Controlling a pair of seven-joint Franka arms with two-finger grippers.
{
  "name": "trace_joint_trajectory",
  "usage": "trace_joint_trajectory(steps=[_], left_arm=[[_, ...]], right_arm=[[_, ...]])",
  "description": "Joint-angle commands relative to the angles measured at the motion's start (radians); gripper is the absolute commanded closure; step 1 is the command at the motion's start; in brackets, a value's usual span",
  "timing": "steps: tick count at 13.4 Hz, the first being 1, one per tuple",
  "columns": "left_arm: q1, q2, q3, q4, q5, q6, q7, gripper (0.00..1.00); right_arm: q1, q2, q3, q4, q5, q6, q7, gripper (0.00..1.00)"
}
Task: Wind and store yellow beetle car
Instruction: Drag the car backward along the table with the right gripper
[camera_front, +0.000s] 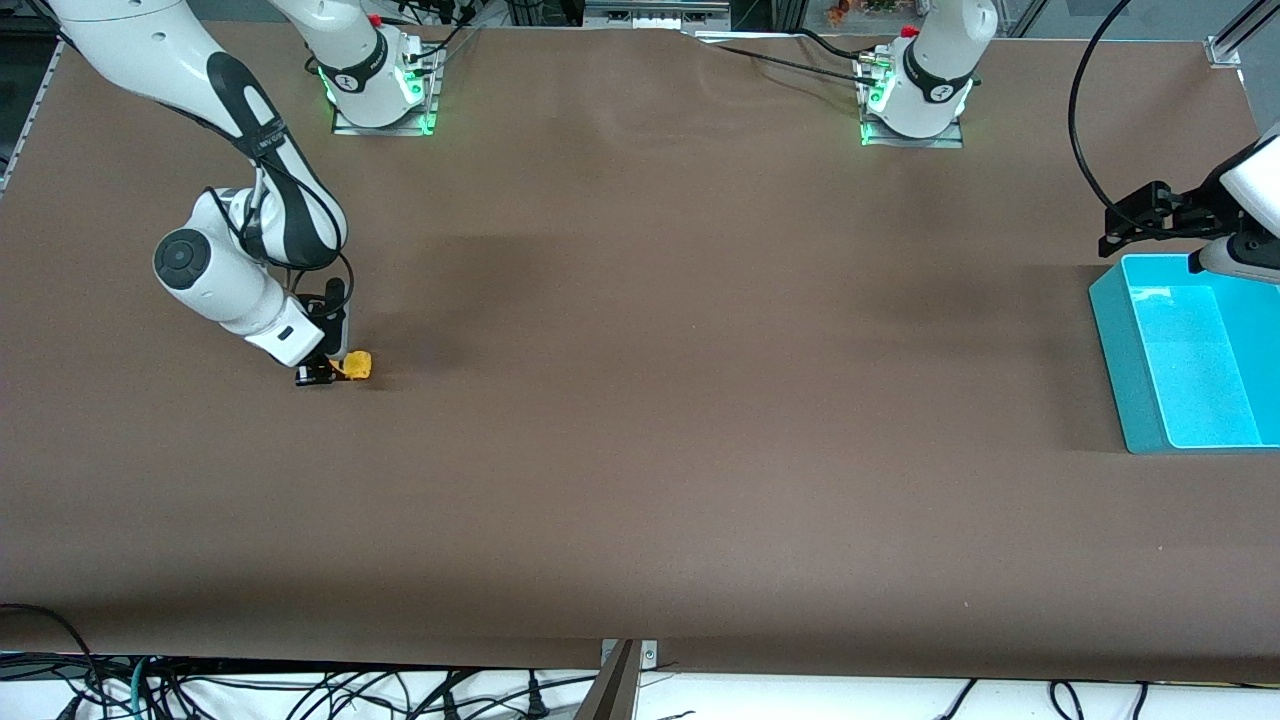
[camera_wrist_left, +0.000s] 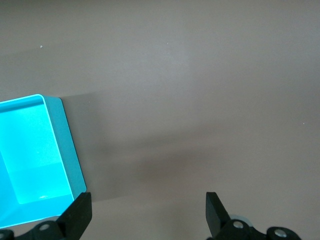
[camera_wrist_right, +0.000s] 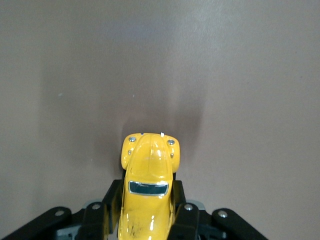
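— Front view: where is the yellow beetle car (camera_front: 354, 365)?
— On the brown table (camera_front: 640, 450) toward the right arm's end, clamped in the right gripper (camera_front: 330, 370).
— Left wrist view?
— The left gripper (camera_wrist_left: 149, 212), fingers spread apart, hangs by the turquoise bin (camera_wrist_left: 65, 145).
— Right wrist view?
— Both fingers (camera_wrist_right: 186, 212) pinch the car's sides.

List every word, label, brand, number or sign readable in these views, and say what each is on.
No text can be read anywhere.
Round marks on the two arm bases and: too small to read.
Yellow beetle car, held in the shut right gripper: no lettering shows.
Turquoise bin, with the open left gripper waiting over the table beside it: no label shows.
Brown table: unmarked.
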Motion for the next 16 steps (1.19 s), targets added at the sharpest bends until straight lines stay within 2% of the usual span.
trace_joint_trajectory(steps=[1,16], left_arm=[[0.003,-0.005,-0.002,0.012,-0.003,-0.009,-0.006,0.00],[0.003,-0.005,-0.002,0.012,-0.003,-0.009,-0.005,0.00]], right_arm=[[-0.059,0.057,0.013,0.003,0.009,0.022,-0.079,0.73],[-0.244,0.100,0.013,0.030,0.006,0.022,-0.319,0.73]])
